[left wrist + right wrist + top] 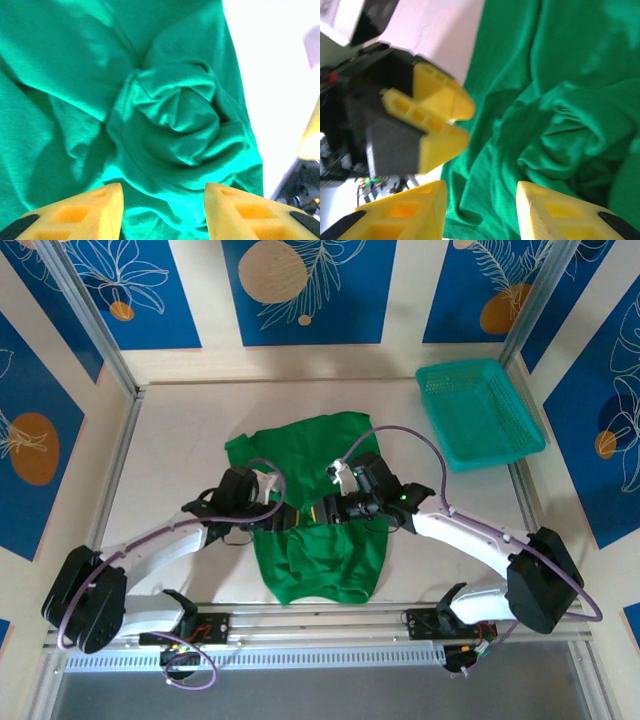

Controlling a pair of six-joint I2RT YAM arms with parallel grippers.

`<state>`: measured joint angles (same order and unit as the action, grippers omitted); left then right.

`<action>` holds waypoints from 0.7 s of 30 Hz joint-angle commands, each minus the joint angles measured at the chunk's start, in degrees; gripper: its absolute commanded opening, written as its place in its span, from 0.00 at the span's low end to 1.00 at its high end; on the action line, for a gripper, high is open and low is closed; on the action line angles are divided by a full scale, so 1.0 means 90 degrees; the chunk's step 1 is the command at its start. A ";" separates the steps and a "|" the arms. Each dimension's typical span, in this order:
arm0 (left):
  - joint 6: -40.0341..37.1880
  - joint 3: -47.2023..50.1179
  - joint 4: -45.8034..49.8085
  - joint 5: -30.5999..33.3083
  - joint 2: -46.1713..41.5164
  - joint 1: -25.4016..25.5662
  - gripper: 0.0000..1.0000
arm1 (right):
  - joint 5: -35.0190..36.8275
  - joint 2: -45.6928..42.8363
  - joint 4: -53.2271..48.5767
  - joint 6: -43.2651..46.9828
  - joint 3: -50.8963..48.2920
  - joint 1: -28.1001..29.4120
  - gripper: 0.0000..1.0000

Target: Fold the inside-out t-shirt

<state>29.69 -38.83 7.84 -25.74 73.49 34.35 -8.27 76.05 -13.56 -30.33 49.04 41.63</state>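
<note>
Caught 1 bright green t-shirt (325,565) lying rumpled at the middle of the table (170,440), long axis running from the far side back toward the arm bases, near hem just short of the near edge. Found 2 grippers meeting over its midsection: the left gripper (288,505) reaching in from the left, the right gripper (322,508) from the right, tips close together and nearly facing across the shirt's width. Showed both sets of jaws spread and pinching nothing, the left's yellow fingers (95,207) parted above the cloth, the right's fingers (555,210) likewise. Placed a twisted knot of fabric (175,125) straight ahead of the left jaws and centred between them. Put the same knot ahead of the right jaws but off to one side. Judged the left arm the squarer to that knot, with both about equally near. Reckoned the next grab likely to turn on dropping straight down onto it rather than reaching sideways. Counted 1 shirt, 1 knot, 2 arms and 2 grippers, plus 1 teal basket (480,415) well apart at the far right corner.
</note>
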 commanded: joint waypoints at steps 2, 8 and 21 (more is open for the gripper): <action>-0.0010 -0.0637 0.0244 -0.0313 0.0661 0.0359 0.45 | 0.0216 0.0435 -0.0490 -0.0294 -0.0017 0.0026 0.41; 0.0138 -0.0910 0.0068 -0.0070 0.1375 0.0402 0.15 | 0.0103 0.0846 -0.0067 -0.0253 -0.0074 -0.0054 0.04; 0.0410 -0.1734 0.0630 -0.0072 0.2351 0.0353 0.42 | -0.2511 0.0691 0.0748 0.0866 -0.0819 0.0998 0.00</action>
<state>32.32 -53.60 11.70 -25.45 92.60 37.74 -26.20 80.27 -7.99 -24.47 45.43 47.70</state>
